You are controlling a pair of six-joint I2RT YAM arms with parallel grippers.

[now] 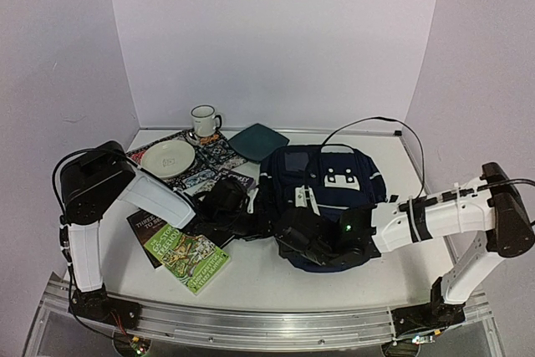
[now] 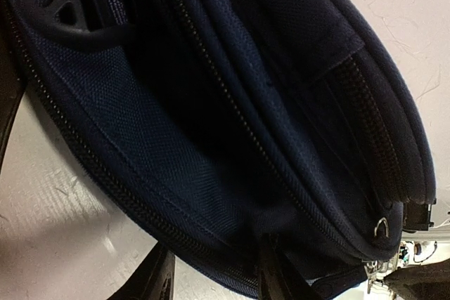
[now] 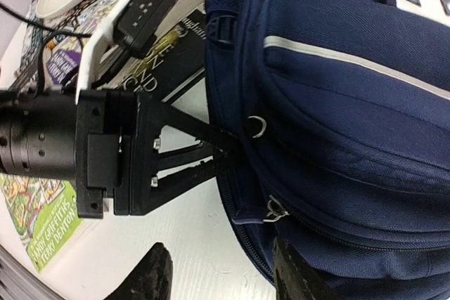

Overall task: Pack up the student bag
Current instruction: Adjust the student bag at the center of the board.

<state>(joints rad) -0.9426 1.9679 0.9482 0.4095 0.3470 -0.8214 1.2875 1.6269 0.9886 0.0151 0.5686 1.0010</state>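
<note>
The student bag point(image 1: 326, 186), a large navy backpack with a thin white stripe, lies flat in the middle of the table. My left gripper point(image 1: 257, 221) reaches its near left edge. In the left wrist view the bag point(image 2: 232, 103) fills the frame, and my left gripper point(image 2: 211, 275) is open at its zippered rim, one finger under the edge and the other against the inner fabric. The right wrist view shows the left gripper point(image 3: 228, 151) at that edge. My right gripper point(image 3: 221, 275) stands open at the bag's near edge point(image 3: 337, 138), one finger over bare table and the other on the fabric.
A green book point(image 1: 185, 252) on a dark one lies left of the bag by my left arm. Behind are a cream plate point(image 1: 168, 157) on patterned books, a white mug point(image 1: 203, 121) and a dark teal square point(image 1: 258, 140). A black cable point(image 1: 368, 121) arcs over the back right.
</note>
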